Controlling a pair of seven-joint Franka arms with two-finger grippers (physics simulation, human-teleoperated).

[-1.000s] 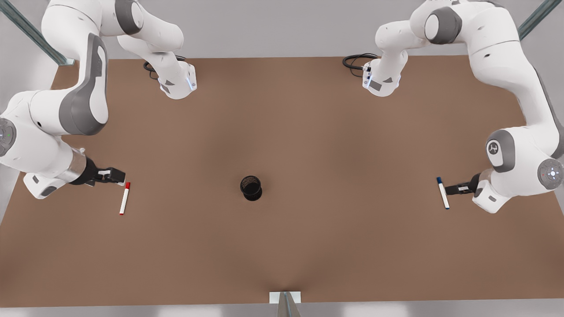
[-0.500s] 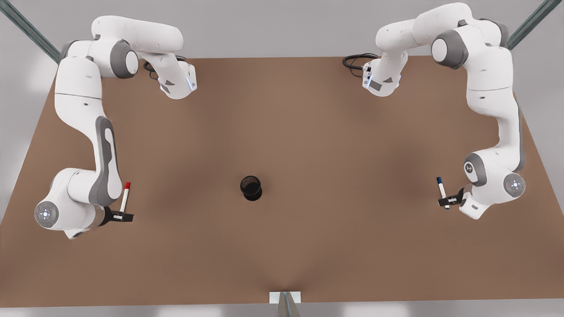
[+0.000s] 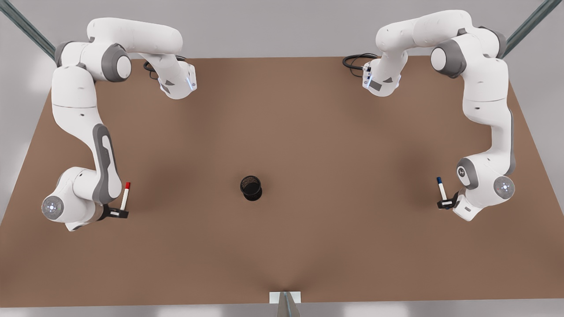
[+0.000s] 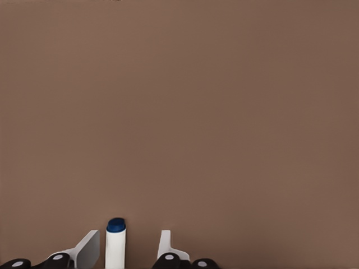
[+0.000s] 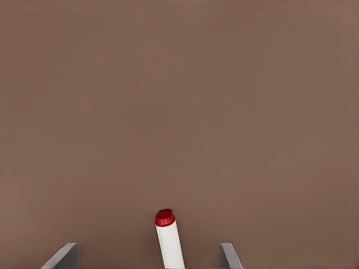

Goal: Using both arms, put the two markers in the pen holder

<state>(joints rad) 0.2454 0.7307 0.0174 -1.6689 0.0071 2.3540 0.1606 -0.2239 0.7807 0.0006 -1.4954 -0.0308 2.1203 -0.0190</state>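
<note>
Lying flat on the brown table [image 3: 282,132], the two markers are well apart from the black mesh pen holder [image 3: 251,188], which stands upright near the middle between them. The blue-capped marker [image 3: 440,188] lies at the front view's right, and the left gripper [image 3: 446,204] is set low over its lower end; in the left wrist view the barrel [image 4: 116,246] is seen between the spread fingers [image 4: 87,249], close to one and clear of the other, so nothing is clamped yet. The red-capped marker [image 3: 125,197] lies at the front view's left, with the right gripper [image 3: 118,214] placed at its lower end; in the right wrist view the barrel [image 5: 169,242] is flanked by wide-open fingers [image 5: 63,256] with gaps on both sides. Each barrel is straddled near one end, probably so that the marker can later be tipped upright over the cup. The grasping step is judged to be in hand, with closing on both markers still to be done.
</note>
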